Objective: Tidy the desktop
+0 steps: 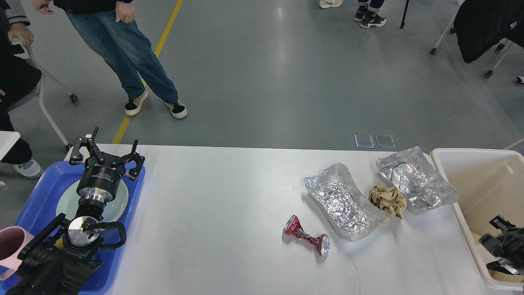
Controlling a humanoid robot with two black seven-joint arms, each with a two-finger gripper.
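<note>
The white desktop (pixel 221 213) carries a crushed red can (pixel 307 236), two crumpled foil trays (pixel 344 203) (pixel 415 178) and a wad of brown paper (pixel 387 198) between them. My left gripper (pixel 107 155) hangs open and empty over the far end of the blue tray (pixel 35 192). My right gripper (pixel 500 241) is a dark shape at the right edge, above the near part of the cream bin (pixel 470 176). Its fingers cannot be told apart.
On the blue tray lie a pale green plate (pixel 119 204) and a pink mug (pixel 9 246). The bin holds brown paper scraps. A person in jeans (pixel 135 61) stands beyond the table's far left, and chairs stand at the far left and far right.
</note>
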